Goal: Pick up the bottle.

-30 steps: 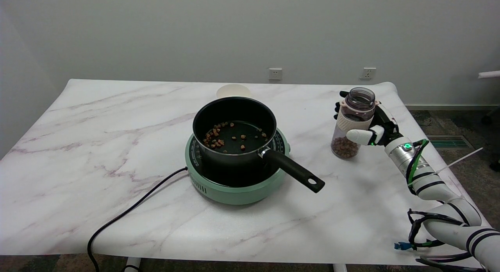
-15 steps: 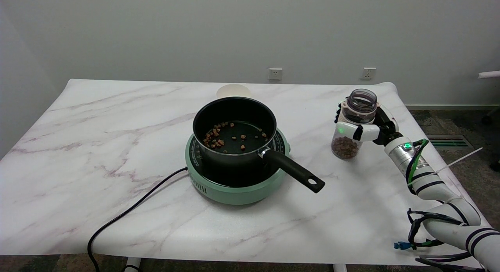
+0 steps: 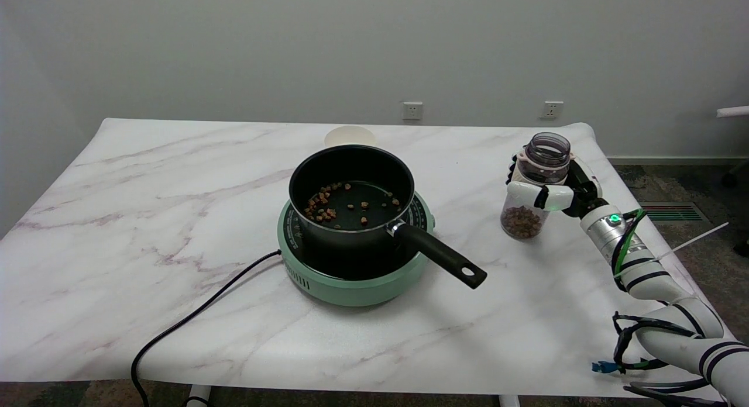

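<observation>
Bottle upright, right hand fingers wrapped round its middle, holding it.

Lab-like room: bare wall, marble-patterned table

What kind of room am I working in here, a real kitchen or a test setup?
Most likely a staged test room, not a kitchen: a marble-patterned table against a bare wall with sockets, holding a green hotplate with a black saucepan.
</observation>
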Robot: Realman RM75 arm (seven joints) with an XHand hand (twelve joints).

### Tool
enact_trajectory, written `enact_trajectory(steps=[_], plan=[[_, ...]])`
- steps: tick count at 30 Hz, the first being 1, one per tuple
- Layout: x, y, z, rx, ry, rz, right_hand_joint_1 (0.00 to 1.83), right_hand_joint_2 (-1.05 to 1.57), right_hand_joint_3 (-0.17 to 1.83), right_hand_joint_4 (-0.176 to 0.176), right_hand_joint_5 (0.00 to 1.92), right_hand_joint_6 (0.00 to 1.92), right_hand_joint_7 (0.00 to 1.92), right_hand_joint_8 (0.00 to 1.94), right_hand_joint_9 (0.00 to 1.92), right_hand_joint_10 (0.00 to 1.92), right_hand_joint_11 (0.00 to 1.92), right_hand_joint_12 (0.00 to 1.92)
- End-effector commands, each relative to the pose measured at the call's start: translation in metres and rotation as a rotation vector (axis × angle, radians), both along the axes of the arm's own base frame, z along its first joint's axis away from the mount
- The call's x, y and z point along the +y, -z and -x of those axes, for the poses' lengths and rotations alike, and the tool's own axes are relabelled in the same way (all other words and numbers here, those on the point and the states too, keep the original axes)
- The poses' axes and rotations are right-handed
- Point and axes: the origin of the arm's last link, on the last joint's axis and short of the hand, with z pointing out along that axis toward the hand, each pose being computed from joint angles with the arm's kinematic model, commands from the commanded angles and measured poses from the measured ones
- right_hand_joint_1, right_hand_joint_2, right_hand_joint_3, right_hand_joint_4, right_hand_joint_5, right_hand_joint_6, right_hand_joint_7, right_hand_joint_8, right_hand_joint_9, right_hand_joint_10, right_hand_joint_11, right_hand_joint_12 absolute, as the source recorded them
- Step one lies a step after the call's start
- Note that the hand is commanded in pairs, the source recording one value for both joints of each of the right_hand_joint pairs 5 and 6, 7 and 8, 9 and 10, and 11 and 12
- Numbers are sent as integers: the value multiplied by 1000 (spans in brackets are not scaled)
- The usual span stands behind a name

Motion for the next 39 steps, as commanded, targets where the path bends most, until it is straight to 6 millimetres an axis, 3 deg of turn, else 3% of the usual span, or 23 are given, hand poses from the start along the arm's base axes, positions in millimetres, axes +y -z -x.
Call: enact_trajectory(steps=[1, 4, 9, 15, 21, 32, 39], plan=[[3, -10, -2, 2, -6, 34, 1419, 911, 578, 0, 1718, 1718, 1521, 1521, 1332, 1332, 1131, 1131], [3, -12, -4, 4, -12, 41, 1388, 1065, 461, 0, 1906, 1906, 1695, 1695, 1362, 1362, 1171, 1171], [3, -14, -5, 5, -17, 46, 1381, 1117, 432, 0, 1920, 1920, 1802, 1802, 1376, 1376, 1190, 1190], [4, -19, -9, 6, -29, 62, 1384, 1160, 417, 0, 1920, 1920, 1854, 1854, 1408, 1408, 1219, 1219], [4, -21, -11, 6, -34, 70, 1333, 1364, 379, 0, 1920, 1920, 1920, 1920, 1511, 1511, 1275, 1275], [5, -28, -15, 8, -50, 91, 1318, 1476, 474, 0, 1920, 1920, 1920, 1920, 1575, 1575, 1328, 1328], [7, -29, -14, 8, -53, 95, 1300, 1535, 431, 0, 1920, 1920, 1920, 1920, 1645, 1645, 1363, 1363]])
